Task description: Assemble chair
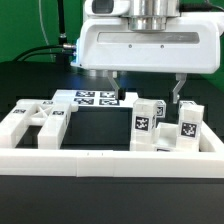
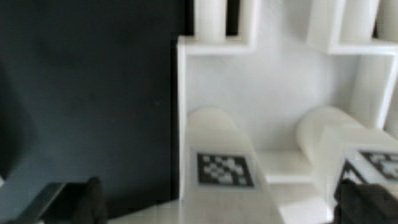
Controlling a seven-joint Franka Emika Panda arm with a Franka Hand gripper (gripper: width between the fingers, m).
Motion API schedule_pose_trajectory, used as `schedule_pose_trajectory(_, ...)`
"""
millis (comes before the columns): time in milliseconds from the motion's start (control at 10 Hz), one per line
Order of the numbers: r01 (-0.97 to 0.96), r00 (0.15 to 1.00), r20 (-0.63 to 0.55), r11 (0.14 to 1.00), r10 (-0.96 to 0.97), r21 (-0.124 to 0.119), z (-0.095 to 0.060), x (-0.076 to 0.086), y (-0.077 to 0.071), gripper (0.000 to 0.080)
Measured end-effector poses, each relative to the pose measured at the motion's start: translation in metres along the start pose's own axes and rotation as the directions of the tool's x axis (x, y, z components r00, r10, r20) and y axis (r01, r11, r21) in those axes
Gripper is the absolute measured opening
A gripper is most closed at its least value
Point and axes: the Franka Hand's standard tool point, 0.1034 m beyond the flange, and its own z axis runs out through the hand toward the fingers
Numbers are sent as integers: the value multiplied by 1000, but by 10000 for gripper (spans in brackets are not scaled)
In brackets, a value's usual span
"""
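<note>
The chair lies in loose chunky white pieces with black-and-white tags. In the exterior view, two upright blocks (image 1: 148, 122) (image 1: 188, 124) stand at the right, and flatter pieces (image 1: 45, 118) lie at the left. My gripper (image 1: 148, 92) hangs just above the right-hand blocks, open, its dark fingertips (image 1: 178, 93) wide apart and holding nothing. The wrist view looks down on a white slab (image 2: 240, 90) with two rounded tagged pieces (image 2: 228, 150) (image 2: 356, 140). There my gripper (image 2: 222, 205) straddles the tagged end without touching it.
A long plain white rail (image 1: 110, 158) runs along the front and turns back along the right side of the work area. The marker board (image 1: 96, 98) lies flat behind the pieces on the black table (image 1: 95, 125). Cables hang at the back left.
</note>
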Motion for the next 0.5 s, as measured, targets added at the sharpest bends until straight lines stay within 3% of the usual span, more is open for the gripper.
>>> schedule_pose_trajectory(200, -13, 1000, -9, 1000, 13, -10, 19, -11, -7, 648)
schedule_pose_trajectory(500, -7, 1000, -11, 1000, 7, -28, 40, -18, -2, 648)
